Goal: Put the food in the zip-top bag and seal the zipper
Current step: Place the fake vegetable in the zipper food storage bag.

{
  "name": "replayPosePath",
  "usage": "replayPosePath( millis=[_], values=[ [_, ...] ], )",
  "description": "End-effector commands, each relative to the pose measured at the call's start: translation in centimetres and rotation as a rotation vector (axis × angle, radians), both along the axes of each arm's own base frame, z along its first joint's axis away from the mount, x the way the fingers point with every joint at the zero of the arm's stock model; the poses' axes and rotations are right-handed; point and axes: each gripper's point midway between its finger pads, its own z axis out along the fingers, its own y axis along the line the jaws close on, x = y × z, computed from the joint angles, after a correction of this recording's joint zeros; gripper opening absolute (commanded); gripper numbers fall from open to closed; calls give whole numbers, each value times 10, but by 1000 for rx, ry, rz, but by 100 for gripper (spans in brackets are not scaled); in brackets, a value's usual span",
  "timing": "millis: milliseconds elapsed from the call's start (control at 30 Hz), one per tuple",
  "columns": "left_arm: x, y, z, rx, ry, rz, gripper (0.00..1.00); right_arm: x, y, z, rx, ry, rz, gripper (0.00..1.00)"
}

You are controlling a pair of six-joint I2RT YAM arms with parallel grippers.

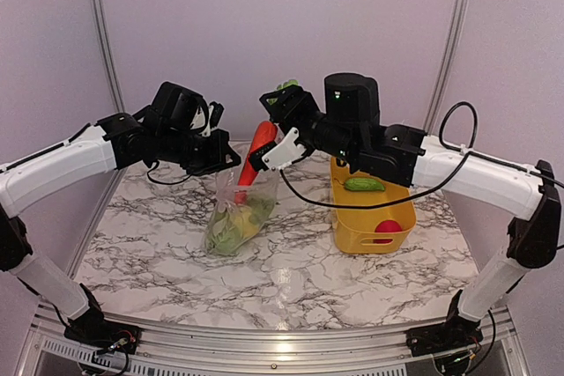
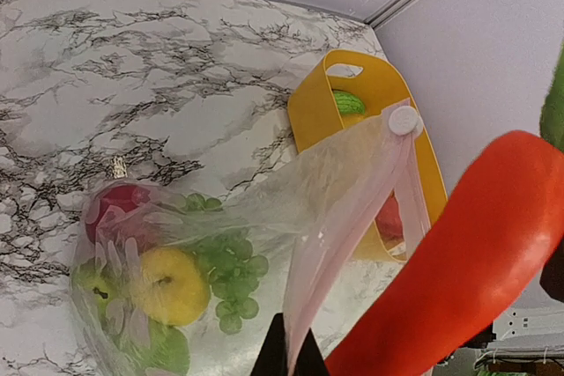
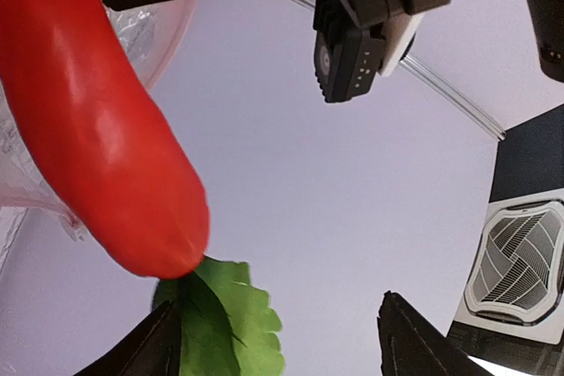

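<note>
Mid-desk, the left fingers [image 2: 289, 345] are clamped on the zipper [image 2: 348, 226] of the zip-top bag [image 1: 238, 217], holding its mouth up. The red pepper [image 1: 256, 154] points tip-down at the opening. The right fingers [image 3: 278, 305] are spread either side of its green top (no visible pinch). The risk is that the long pepper, unsupported, topples over the slack rim onto the desk [image 1: 150, 253], or drags the strip free. A cucumber [image 1: 364, 184] waits in the yellow basket [image 1: 352, 237] near the right edge.

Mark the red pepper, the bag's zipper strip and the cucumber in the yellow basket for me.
red pepper [image 1: 257, 151]: top external view, middle of its body.
zipper [image 2: 348, 231]: left wrist view, midway along the pale pink strip.
cucumber [image 1: 364, 184]: top external view, middle of its length.
</note>
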Motion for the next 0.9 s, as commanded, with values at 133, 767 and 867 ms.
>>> replayPosePath(
  millis=[133,767,867],
  values=[
    [6,4,5,10,-45,19,0,-6,-9,53,115,-94,-13,76],
    [10,4,7,44,-52,16,0,18,-46,121,1152,1179,-56,70],
    [10,6,7,51,-49,21,0,34,-57,108,1250,1386,-92,69]
  ],
)
